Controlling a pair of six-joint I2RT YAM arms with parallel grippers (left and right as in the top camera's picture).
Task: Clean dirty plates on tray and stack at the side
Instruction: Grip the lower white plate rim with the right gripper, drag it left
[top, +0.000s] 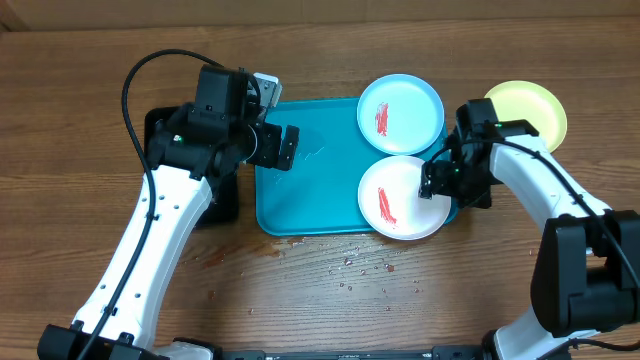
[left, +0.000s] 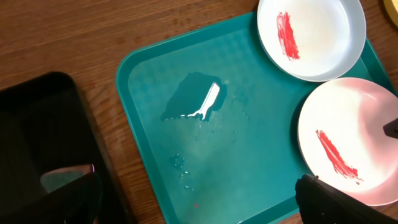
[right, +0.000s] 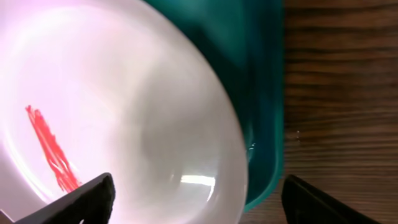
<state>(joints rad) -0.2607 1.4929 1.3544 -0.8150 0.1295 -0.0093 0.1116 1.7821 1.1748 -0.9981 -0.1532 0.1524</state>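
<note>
Straddling white plate (right: 124, 93) rim at right edge of tray (right: 264, 74), right gripper (right: 198, 186) stands released; plate judged light, stiff, slick: pinch rim.

1. No text, label, brand name, number or sign can be read in any of the three views.
2. The red marks on the light blue rimmed plate (top: 412, 108) and on the white plate (top: 405, 190) are smears, not letters or figures.
3. The pale streak on the tray (top: 310, 195) is a shine on liquid, not print.
</note>
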